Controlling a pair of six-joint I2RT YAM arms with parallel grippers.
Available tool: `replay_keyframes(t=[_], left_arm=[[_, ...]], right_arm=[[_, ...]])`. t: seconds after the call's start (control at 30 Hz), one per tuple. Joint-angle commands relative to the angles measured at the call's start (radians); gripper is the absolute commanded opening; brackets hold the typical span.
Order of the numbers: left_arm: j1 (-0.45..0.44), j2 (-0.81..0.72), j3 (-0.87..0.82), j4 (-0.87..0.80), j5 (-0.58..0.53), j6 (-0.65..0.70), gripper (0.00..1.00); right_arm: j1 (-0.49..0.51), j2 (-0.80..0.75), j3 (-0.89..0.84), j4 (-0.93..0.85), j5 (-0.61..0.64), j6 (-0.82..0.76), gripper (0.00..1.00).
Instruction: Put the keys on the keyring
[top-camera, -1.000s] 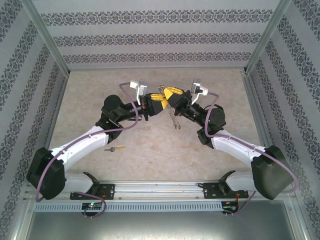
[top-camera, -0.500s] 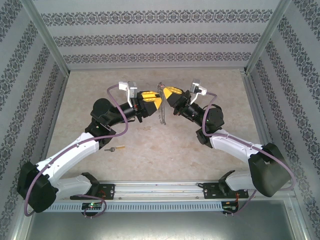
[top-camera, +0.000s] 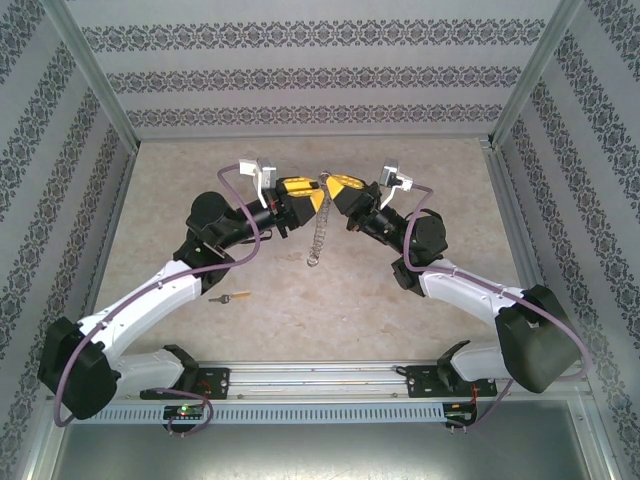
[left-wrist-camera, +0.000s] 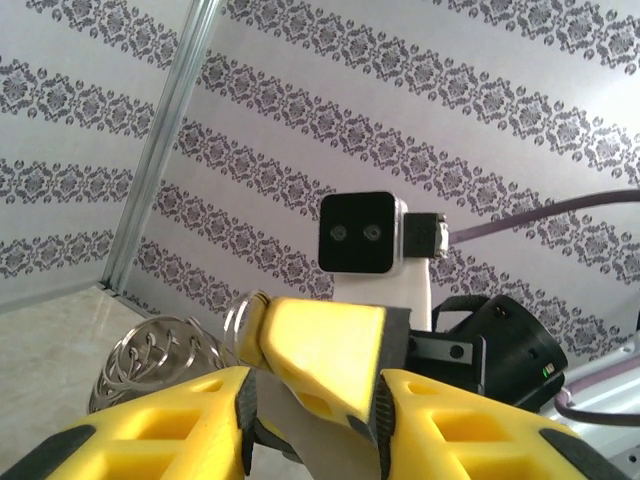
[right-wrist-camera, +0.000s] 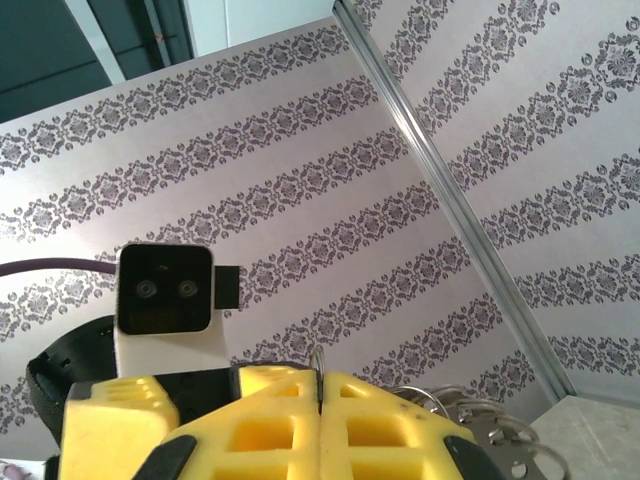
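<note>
Nearest us, we find the key (top-camera: 235, 297) lying flat on the table (top-camera: 300, 320), unmoved, its long axis left-right, dark head leftward. Farther on, the left gripper (top-camera: 314, 198) has spread its fingers wider and grasps nothing. The right gripper (top-camera: 330, 184) stays clenched on the keyring (top-camera: 317, 230), which now dangles lower, hanging lengthwise above mid-table.
</note>
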Motion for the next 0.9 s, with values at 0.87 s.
replay_keyframes(t=[0.87], left_arm=[[0.065, 0.136, 0.012, 0.335, 0.095, -0.282, 0.34]], right_arm=[[0.001, -0.002, -0.004, 0.078, 0.007, 0.013, 0.00]])
